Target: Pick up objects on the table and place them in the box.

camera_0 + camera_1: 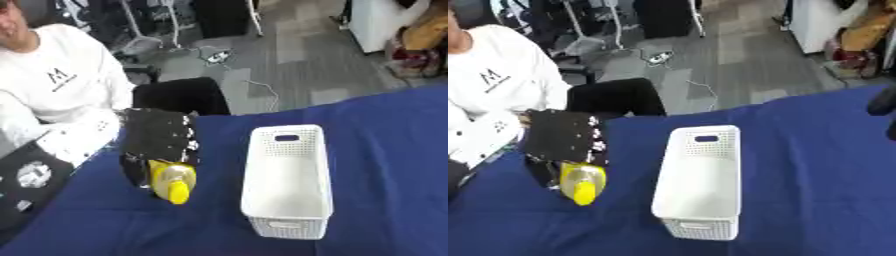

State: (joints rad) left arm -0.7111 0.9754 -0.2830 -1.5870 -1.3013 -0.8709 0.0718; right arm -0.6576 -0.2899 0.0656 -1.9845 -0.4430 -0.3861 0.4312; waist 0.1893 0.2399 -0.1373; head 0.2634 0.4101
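The robot's left hand [158,140], black and studded with pale fasteners, has its fingers curled down around a yellow bottle [172,182] near the left edge of a table [385,150] draped in smooth deep-blue cloth. The bottle is rounded and glossy, its body partly translucent, with a solid yellow cap pointing toward the near edge; only its capped end shows below the hand. It is lifted off the cloth.

Just to the right of the hand, apart from it, stands a white plastic box [289,230], long and rectangular with rounded corners, running from the middle of the cloth toward the near edge. Its walls are perforated in a fine grid, with a slot handle cut into each short end, and its smooth floor shows nothing inside.

At the right border of the right eye view, over the table's right edge, a dark blurred shape [883,107] intrudes; what it is cannot be made out.
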